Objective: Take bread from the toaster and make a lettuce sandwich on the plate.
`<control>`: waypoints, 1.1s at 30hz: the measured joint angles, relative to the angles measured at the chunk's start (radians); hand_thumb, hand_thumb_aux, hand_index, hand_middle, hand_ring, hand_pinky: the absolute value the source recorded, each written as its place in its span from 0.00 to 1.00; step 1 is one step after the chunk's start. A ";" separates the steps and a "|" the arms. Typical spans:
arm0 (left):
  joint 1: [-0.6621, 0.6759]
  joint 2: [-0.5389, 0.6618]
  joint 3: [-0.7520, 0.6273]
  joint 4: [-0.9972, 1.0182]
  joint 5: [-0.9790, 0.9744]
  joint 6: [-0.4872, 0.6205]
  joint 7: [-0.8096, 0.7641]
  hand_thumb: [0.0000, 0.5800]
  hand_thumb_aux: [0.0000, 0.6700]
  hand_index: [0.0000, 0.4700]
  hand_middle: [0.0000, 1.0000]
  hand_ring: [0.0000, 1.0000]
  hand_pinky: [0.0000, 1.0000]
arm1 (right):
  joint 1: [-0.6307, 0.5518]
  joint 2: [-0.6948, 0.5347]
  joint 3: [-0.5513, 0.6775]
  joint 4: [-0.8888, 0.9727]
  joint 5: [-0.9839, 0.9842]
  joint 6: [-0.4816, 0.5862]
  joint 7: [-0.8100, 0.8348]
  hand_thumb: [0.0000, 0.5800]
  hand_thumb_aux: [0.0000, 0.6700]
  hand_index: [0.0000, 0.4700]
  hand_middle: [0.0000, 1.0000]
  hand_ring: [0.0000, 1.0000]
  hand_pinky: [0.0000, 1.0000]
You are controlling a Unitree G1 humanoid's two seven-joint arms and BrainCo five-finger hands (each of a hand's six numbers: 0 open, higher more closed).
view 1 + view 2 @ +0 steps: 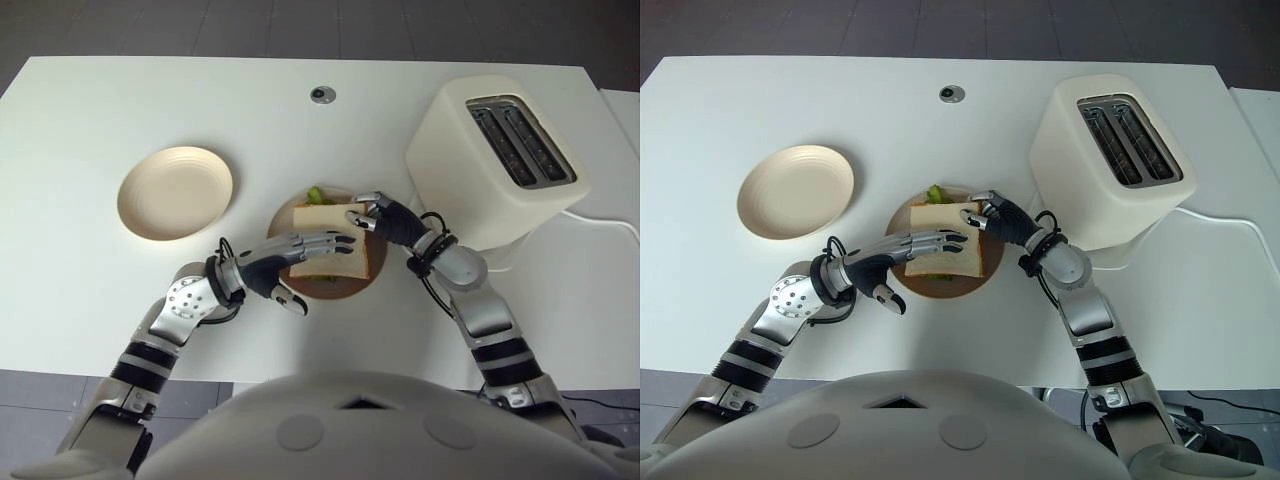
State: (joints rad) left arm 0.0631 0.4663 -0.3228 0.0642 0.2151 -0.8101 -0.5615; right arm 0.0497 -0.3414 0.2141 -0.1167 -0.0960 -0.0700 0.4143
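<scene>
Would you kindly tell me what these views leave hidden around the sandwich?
Green lettuce: both views, only edges show; the pale square bread slice covers the rest.
Any lower slice: both views, hidden under that slice.
Round brown plate: both views, mostly covered by bread and left hand.
Right hand: whether it grips the slice's corner is unclear in both views.

Both views look from the robot's head, forward and steeply down onto the white worktop (120, 110). They are near enough that the worktop fills most of each frame, with its far edge near the top and a strip of floor (300, 25) beyond. The two eyes sit side by side and share almost the whole scene. The toaster (495, 160) and the cream dish (175, 192) lie slightly further left in the right eye view.
</scene>
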 measured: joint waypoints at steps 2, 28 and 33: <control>-0.004 0.002 -0.006 -0.007 -0.004 -0.009 0.005 0.00 0.00 0.00 0.00 0.00 0.00 | 0.005 0.010 -0.018 -0.022 0.007 -0.011 -0.011 0.00 0.00 0.00 1.00 1.00 1.00; 0.075 0.080 -0.099 -0.305 -0.641 0.086 -0.190 1.00 1.00 1.00 1.00 1.00 1.00 | 0.196 -0.200 0.000 -0.319 0.329 -0.258 0.410 1.00 1.00 1.00 1.00 1.00 1.00; 0.096 0.123 -0.181 -0.106 -0.295 0.048 -0.286 1.00 1.00 1.00 1.00 1.00 1.00 | 0.262 -0.353 0.064 -0.178 0.141 -0.417 0.535 1.00 1.00 1.00 1.00 1.00 1.00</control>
State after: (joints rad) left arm 0.1592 0.5890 -0.5038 -0.0417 -0.0801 -0.7623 -0.8473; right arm 0.3117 -0.6944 0.2783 -0.2947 0.0446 -0.4870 0.9497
